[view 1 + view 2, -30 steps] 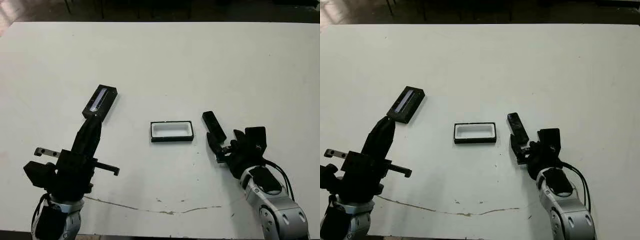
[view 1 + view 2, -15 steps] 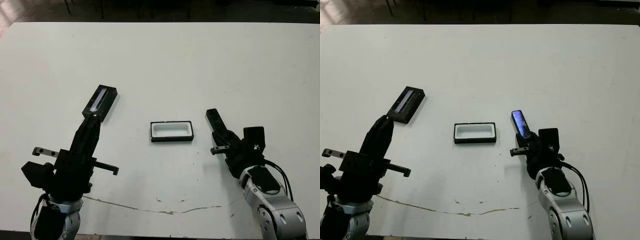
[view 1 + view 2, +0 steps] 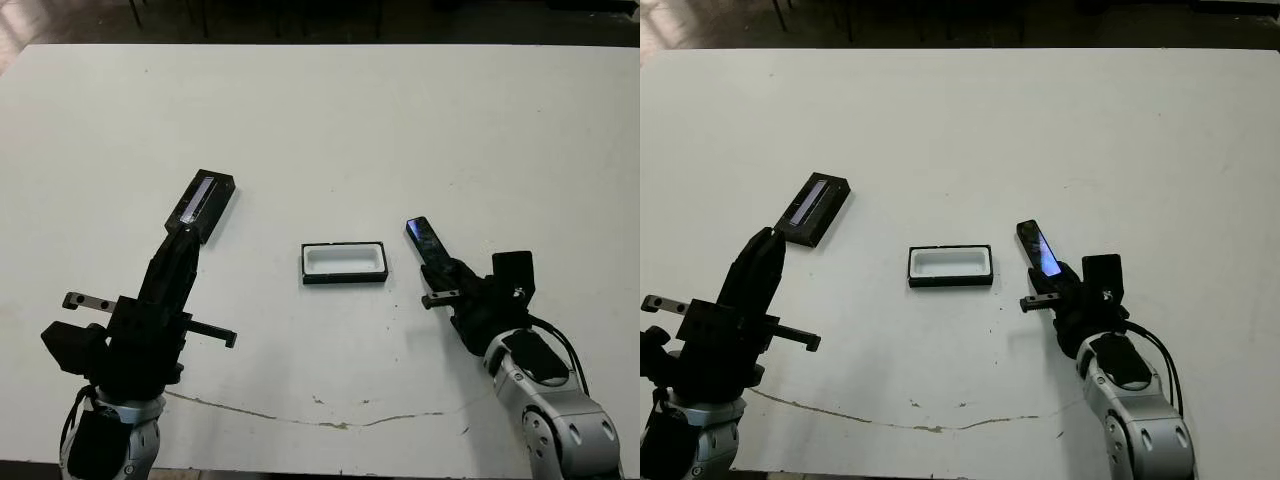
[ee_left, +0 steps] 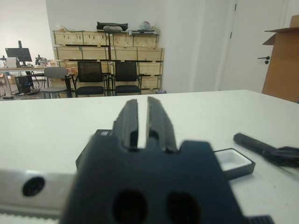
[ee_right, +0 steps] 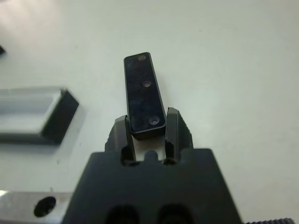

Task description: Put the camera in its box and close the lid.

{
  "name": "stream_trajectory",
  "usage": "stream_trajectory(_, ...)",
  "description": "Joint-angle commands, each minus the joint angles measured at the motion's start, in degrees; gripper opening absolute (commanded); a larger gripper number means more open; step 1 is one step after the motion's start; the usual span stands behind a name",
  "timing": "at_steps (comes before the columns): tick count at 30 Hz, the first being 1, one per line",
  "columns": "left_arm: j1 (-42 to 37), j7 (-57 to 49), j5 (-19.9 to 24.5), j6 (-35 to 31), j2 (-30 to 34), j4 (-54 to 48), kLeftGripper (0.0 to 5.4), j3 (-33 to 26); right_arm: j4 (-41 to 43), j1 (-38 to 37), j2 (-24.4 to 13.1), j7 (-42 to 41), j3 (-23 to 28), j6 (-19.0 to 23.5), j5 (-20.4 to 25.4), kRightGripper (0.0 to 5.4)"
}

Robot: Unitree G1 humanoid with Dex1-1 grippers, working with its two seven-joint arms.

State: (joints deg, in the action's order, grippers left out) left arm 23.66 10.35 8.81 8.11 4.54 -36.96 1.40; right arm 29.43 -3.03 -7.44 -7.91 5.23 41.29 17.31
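The white surface (image 3: 400, 130) is carrying all the task items, and a thin dark crack line is running across its near edge. Beyond it, the left wrist view is showing a room with black chairs (image 4: 100, 77) standing before wooden shelving (image 4: 107, 44).

The left hand (image 3: 187, 243) is resting low on the robot's left side with its two black fingers (image 4: 126, 122) drawn nearly together, only a narrow slit showing between them, and it is grasping nothing. Its tips are lying just beside the near end of the lid (image 3: 202, 204), which is lying flat on the surface with its silvery strip facing up.

The right hand (image 5: 147, 127) is clenching the near end of the camera (image 3: 428, 243). The camera is tilting up and away from the hand, with its bluish screen facing upward, just to the right of the box.

The box (image 3: 344, 262) is sitting open near the middle of the surface, between the two hands, with its white lining showing.
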Motion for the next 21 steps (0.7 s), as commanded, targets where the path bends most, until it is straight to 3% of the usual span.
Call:
stream_trajectory(1, 0.67, 0.13, -0.2, -0.7, 0.72, 0.93, 0.0, -0.09, -0.19, 3.61, -0.76, -1.8, 5.17, 3.19, 5.97, 0.0)
stream_trajectory(5, 0.72, 0.24, -0.25, -0.43, 0.84, 0.95, 0.0, -0.23, -0.75, 8.36, -3.39, -4.35, 9.94, 5.5, 12.92, 0.0)
stream_trajectory(11, 0.98, 0.11, 0.04, -1.1, 0.7, 0.66, 0.0, -0.06, -5.38, 13.74, -9.74, -12.0, 11.57, 2.85, 17.46, 0.0)
stream_trajectory(17, 1.14, -0.33, -0.22, -2.44, 0.56, -0.14, 0.0, 0.35, -13.81, 20.54, -19.15, -24.89, 5.84, 2.95, 17.78, 0.0)
stream_trajectory(21, 1.59, -0.47, 0.1, -3.17, 0.48, -0.86, 0.0, 0.49, -21.28, 25.25, -23.78, -34.67, 0.64, -1.2, 14.93, 0.0)
